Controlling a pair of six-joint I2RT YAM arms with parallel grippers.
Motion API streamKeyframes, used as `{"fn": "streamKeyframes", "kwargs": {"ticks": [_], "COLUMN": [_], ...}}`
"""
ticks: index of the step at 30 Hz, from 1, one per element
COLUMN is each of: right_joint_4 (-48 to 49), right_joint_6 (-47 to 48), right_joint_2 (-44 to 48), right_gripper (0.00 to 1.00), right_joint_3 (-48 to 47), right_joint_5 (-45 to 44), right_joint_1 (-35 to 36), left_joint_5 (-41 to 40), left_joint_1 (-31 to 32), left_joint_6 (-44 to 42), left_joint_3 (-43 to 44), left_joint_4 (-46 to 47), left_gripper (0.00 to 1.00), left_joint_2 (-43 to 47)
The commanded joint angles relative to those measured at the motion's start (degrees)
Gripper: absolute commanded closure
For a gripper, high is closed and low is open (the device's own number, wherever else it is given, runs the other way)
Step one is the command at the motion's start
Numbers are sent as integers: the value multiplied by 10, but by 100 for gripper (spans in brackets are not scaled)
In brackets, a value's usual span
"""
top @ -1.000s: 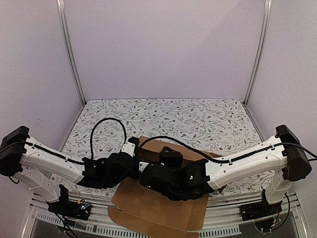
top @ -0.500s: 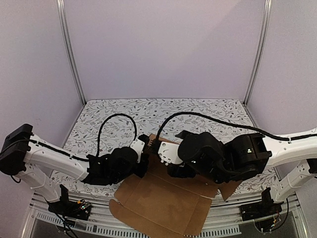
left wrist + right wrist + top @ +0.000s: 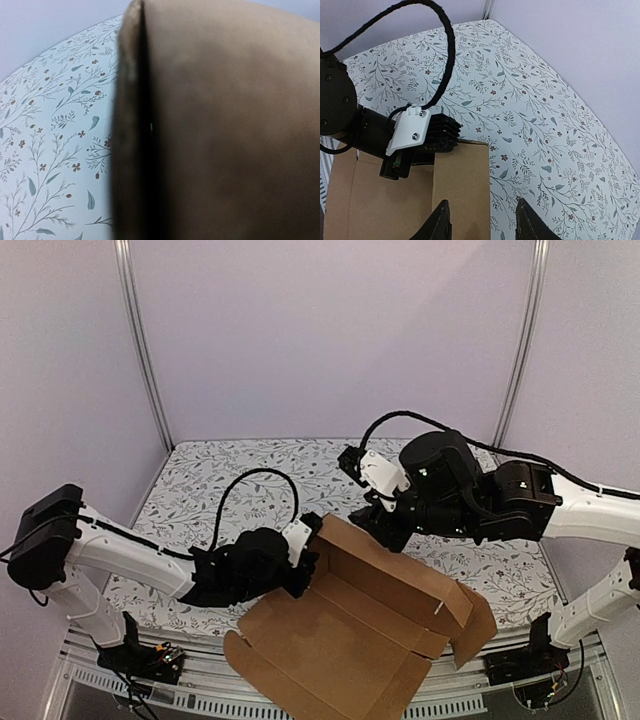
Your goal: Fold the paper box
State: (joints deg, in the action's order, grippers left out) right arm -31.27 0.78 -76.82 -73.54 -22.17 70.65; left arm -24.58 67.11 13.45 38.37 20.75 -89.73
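The paper box [image 3: 340, 640] is a brown cardboard sheet lying at the table's near edge, with its back wall [image 3: 390, 570] folded up and an end flap [image 3: 475, 625] raised at the right. My left gripper [image 3: 300, 562] is at the left end of the raised wall, its fingers hidden by cardboard. Cardboard [image 3: 230, 125] fills most of the left wrist view. My right gripper [image 3: 385, 532] hangs open and empty above the wall's left end. In the right wrist view its fingertips [image 3: 442, 220] frame the cardboard [image 3: 460, 185], with the left gripper's body [image 3: 415, 132] beside it.
The floral tablecloth [image 3: 300, 470] covers the table. Aluminium posts [image 3: 145, 350] and lilac walls close in the back and sides. The left arm's black cable [image 3: 255, 480] loops above the cloth. The box's front part overhangs the table's near edge [image 3: 300, 690].
My right arm lifted off the box and swung up and back to the right. The box's back wall and right flap now stand up. My left gripper shifted slightly right.
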Motion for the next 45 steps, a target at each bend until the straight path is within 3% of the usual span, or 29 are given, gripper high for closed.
{"fn": "streamKeyframes", "kwargs": {"ticks": [1, 5, 6, 27, 34, 45], "right_joint_4": [39, 73, 80, 164, 167, 167], "right_joint_6": [-63, -86, -93, -150, -163, -171], "right_joint_2": [-36, -67, -77, -145, -151, -152], "right_gripper": [68, 99, 100, 100, 100, 100], "right_joint_3": [-14, -10, -6, 71, 84, 84], "right_joint_5": [81, 88, 89, 112, 116, 123], "right_joint_1": [-28, -43, -46, -60, -59, -60], "left_joint_5": [39, 38, 37, 40, 26, 15], "left_joint_1": [-10, -10, -10, -13, -12, -12], "left_joint_6": [-29, -37, -40, -12, 4, 20], "left_joint_3": [25, 32, 32, -3, -34, -59], "left_joint_4": [24, 27, 30, 108, 162, 256], "left_gripper": [100, 100, 100, 100, 66, 46], "left_joint_2": [-19, -31, -34, -62, -62, -105]}}
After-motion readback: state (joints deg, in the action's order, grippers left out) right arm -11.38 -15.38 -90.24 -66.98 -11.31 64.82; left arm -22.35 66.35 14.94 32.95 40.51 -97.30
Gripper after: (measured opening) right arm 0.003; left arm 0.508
